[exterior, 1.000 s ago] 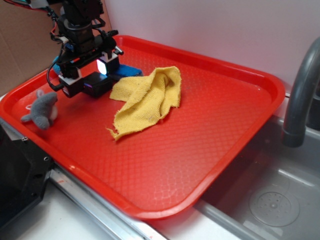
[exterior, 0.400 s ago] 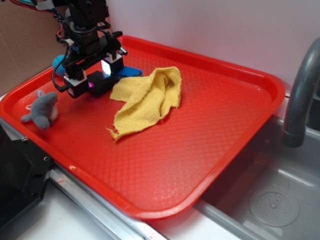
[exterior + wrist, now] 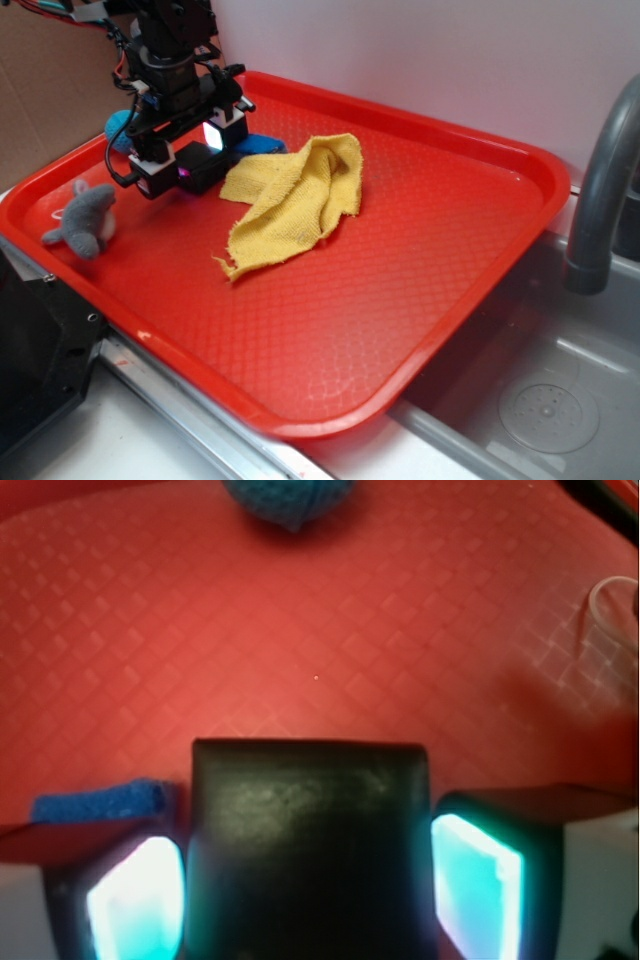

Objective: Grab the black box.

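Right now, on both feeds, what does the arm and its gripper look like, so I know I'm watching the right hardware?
The arm is black, boxy and blocky, with thin black cables looping down its side and red wires near the top. The gripper has pale fingers framed in black; their inner pads glow cyan in the wrist view. No readable markings show.
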Robot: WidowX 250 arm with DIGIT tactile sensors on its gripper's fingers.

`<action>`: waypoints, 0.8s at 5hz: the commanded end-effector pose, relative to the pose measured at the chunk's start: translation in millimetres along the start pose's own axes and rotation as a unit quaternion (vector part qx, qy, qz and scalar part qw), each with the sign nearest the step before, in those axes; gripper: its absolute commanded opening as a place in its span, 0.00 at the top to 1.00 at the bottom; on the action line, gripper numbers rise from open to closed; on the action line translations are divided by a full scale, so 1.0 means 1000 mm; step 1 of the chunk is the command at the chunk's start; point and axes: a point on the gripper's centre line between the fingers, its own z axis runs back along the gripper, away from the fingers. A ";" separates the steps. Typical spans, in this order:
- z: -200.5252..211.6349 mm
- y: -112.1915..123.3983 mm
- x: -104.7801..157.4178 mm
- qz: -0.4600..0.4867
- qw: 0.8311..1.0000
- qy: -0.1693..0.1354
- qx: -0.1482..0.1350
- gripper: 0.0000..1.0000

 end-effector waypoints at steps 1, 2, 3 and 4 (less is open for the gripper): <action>-0.005 0.010 -0.001 -0.029 0.999 -0.009 0.031 1.00; -0.006 0.008 -0.001 -0.028 0.999 -0.005 0.034 1.00; -0.004 0.008 -0.003 -0.041 0.999 -0.016 0.026 1.00; 0.033 0.007 -0.006 -0.120 0.993 0.003 -0.003 1.00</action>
